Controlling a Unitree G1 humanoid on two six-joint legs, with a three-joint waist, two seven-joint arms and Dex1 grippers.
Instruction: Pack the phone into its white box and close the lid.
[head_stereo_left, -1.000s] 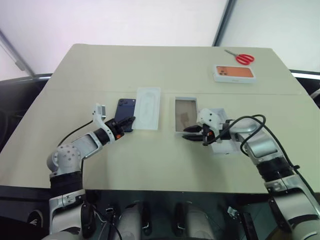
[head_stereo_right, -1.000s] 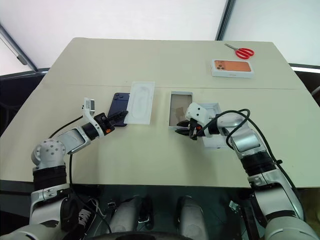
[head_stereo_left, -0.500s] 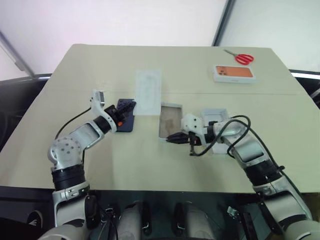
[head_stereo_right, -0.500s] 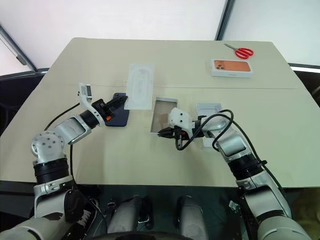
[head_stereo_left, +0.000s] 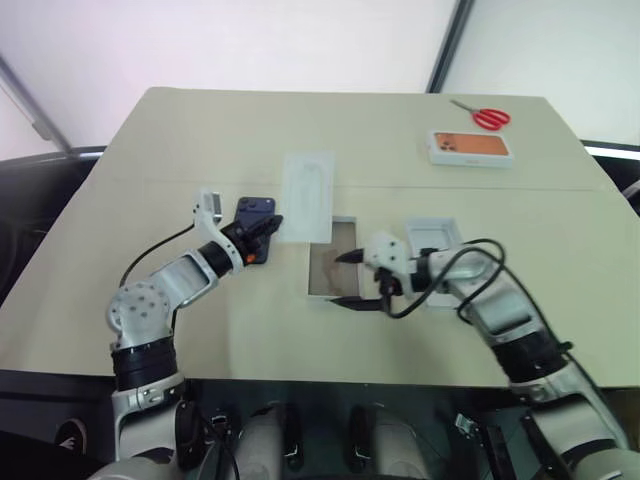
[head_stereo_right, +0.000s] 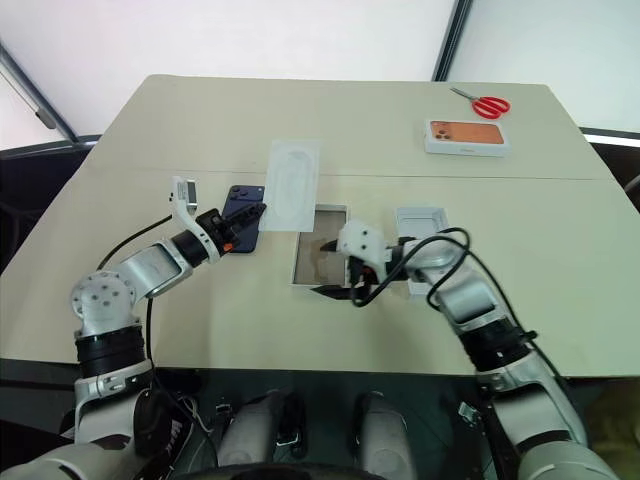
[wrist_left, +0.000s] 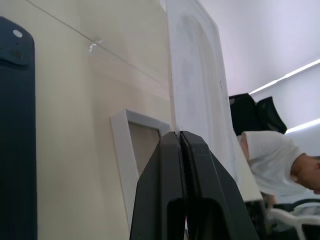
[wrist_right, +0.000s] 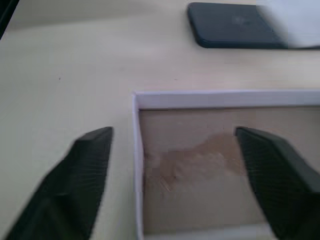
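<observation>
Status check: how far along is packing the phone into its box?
Early stage. Done: the white box lies open and empty, brownish floor showing. In hand: the open right gripper hovers at it; the shut left gripper holds the flat white insert beside the phone on the table. Left: load the phone, fit the lid.

We see a flat white insert in the left gripper and a beige table (head_stereo_left: 200, 140) carrying the phone (head_stereo_left: 252, 214), the white box (head_stereo_left: 332, 270), the lid (head_stereo_left: 432, 240), and, toward its far right corner, an orange-printed box (head_stereo_left: 470, 147) and red scissors (head_stereo_left: 482, 116).

White insert (head_stereo_left: 307, 196) between phone (head_stereo_left: 252, 226) and white box (head_stereo_left: 333, 272).
</observation>
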